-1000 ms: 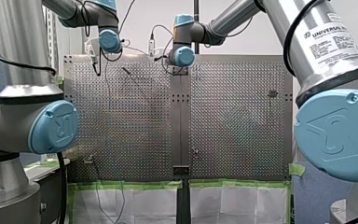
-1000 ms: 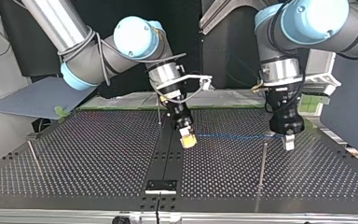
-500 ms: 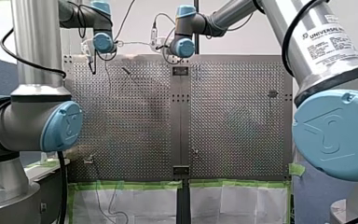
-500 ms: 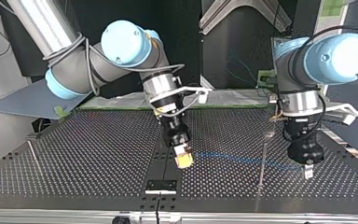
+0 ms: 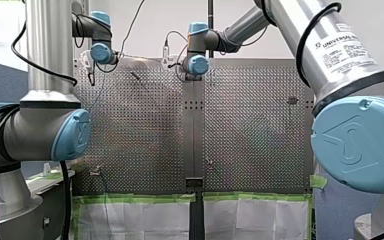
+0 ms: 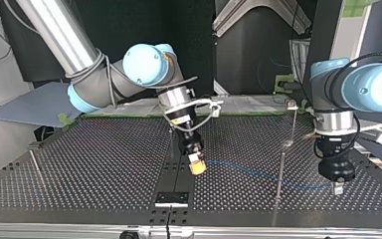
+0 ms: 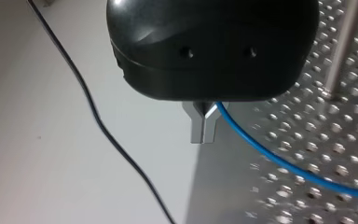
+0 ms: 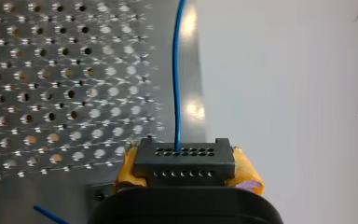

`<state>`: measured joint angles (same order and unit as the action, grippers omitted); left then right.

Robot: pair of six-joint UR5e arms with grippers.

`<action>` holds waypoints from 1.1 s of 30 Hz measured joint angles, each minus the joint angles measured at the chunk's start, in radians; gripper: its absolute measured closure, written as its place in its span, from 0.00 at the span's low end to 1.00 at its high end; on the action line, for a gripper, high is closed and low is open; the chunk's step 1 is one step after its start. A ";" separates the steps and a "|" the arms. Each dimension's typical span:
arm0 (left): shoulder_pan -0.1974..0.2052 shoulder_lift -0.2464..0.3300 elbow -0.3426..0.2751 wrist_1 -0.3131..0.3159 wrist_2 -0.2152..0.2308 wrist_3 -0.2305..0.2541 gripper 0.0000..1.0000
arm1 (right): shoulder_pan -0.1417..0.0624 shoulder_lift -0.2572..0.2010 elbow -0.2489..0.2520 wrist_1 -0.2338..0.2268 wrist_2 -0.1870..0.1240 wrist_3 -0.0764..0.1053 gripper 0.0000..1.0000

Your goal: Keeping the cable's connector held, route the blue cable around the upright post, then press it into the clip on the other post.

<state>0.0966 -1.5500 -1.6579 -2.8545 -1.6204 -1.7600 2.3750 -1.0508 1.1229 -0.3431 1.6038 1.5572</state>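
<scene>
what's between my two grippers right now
In the top view, the blue cable runs from my right gripper to my left gripper, crossing an upright post that stands between them.

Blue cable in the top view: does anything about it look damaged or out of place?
Nothing stands out. The blue cable runs unbroken, gently curved, from the connector in my right claw to my left claw.

Perforated table (image 6: pixel 104 164); black strip (image 6: pixel 179 172) by right gripper (image 6: pixel 197 168) jaws. 2 uprights between those and left gripper (image 6: pixel 337 189) jaws: post (image 6: pixel 280 172), clip post (image 6: pixel 294 127); cable (image 6: pixel 258 173) spans there.
</scene>
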 joint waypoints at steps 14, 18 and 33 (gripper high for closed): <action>0.007 -0.105 0.000 0.004 0.073 -0.006 1.00 | -0.011 0.049 -0.001 -0.002 -0.009 -0.008 1.00; 0.008 -0.117 0.000 0.006 0.074 -0.011 1.00 | -0.012 0.069 0.000 -0.001 -0.011 -0.012 1.00; -0.013 -0.191 0.000 0.005 0.079 -0.027 1.00 | -0.003 0.136 0.001 0.009 -0.014 -0.024 1.00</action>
<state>0.0841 -1.7407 -1.6578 -2.8495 -1.5418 -1.7870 2.3723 -0.9145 1.1237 -0.3342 1.5896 1.5333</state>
